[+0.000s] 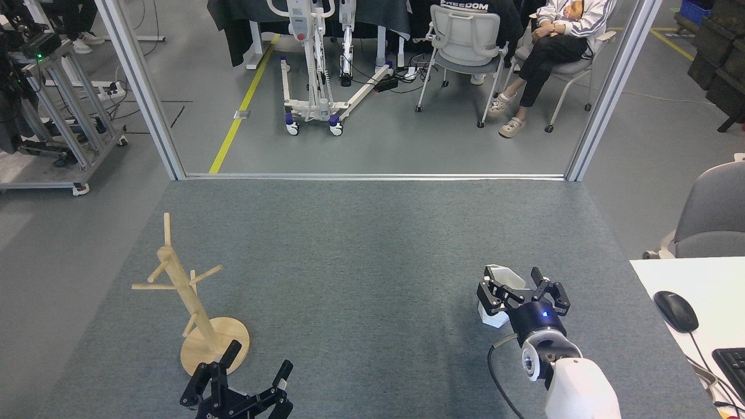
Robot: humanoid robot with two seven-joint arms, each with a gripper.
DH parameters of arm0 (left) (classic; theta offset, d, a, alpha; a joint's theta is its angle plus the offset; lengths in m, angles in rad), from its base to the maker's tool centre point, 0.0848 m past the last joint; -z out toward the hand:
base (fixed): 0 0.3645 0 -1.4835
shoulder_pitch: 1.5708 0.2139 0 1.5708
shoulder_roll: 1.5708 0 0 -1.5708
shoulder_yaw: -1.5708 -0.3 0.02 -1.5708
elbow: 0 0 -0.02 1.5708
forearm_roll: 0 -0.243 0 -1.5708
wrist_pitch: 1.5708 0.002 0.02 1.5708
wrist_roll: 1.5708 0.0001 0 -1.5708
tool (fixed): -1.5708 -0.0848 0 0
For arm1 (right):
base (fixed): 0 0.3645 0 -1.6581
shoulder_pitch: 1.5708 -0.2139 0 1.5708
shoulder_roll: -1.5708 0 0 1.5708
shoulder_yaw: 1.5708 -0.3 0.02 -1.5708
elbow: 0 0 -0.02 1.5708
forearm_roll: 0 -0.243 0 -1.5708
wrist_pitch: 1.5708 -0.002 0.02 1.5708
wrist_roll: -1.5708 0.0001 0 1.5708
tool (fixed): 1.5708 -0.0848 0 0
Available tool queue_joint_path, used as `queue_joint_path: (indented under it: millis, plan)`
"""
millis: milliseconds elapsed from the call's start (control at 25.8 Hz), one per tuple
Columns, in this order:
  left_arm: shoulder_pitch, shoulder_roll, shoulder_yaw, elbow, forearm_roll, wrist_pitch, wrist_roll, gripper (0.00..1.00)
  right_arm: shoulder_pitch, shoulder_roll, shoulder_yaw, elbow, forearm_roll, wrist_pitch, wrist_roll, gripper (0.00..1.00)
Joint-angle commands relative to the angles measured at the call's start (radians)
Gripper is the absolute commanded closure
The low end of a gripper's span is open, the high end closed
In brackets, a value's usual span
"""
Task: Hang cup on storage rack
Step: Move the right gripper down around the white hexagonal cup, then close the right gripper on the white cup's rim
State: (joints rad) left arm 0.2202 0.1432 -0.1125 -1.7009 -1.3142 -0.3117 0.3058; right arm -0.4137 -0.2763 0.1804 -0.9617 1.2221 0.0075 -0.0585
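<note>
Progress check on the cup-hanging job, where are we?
Early stage. Nothing is hung: the rack stands on the carpet with every peg bare. In hand: nothing yet; the right gripper is open beside the white cup. The left gripper is open and empty near the rack base. Left: grasp, lift, carry across, hook the handle on a peg.

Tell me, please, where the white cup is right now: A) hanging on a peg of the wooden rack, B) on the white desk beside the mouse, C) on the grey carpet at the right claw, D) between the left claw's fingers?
C: the cup sits on the carpet with the right claw spread beside it, far from the storage rack, whose pegs are all bare.
</note>
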Motion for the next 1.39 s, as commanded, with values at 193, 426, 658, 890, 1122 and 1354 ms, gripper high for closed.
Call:
queue_joint_path:
  millis: [193,426,658,890,1122,1354]
  plan:
    - [-0.062,-0.065,-0.107,0.119,-0.002,-0.03,-0.01,0.0,0.065,-0.011,-0.004,-0.066,-0.004,-0.014,-0.003,0.0]
    - [-0.102,-0.103,-0.125,0.168,-0.002,-0.023,-0.011,0.0,0.205,-0.043,-0.013,-0.164,-0.003,-0.011,-0.009,0.0]
    - [-0.088,-0.1,-0.124,0.167,-0.002,-0.027,-0.005,0.0,0.204,-0.046,-0.012,-0.146,-0.004,-0.009,-0.004,0.01]
    - [-0.082,-0.097,-0.122,0.162,-0.002,-0.026,0.004,0.0,0.171,-0.038,-0.012,-0.085,-0.004,-0.012,-0.003,0.01]
    - [-0.076,-0.093,-0.118,0.159,-0.002,-0.026,0.006,0.0,0.062,-0.027,-0.004,0.044,-0.004,-0.014,-0.003,0.01]
    - [-0.074,-0.094,-0.118,0.155,0.0,-0.027,0.007,0.0,0.003,-0.014,0.001,0.107,-0.004,-0.06,-0.001,0.01]
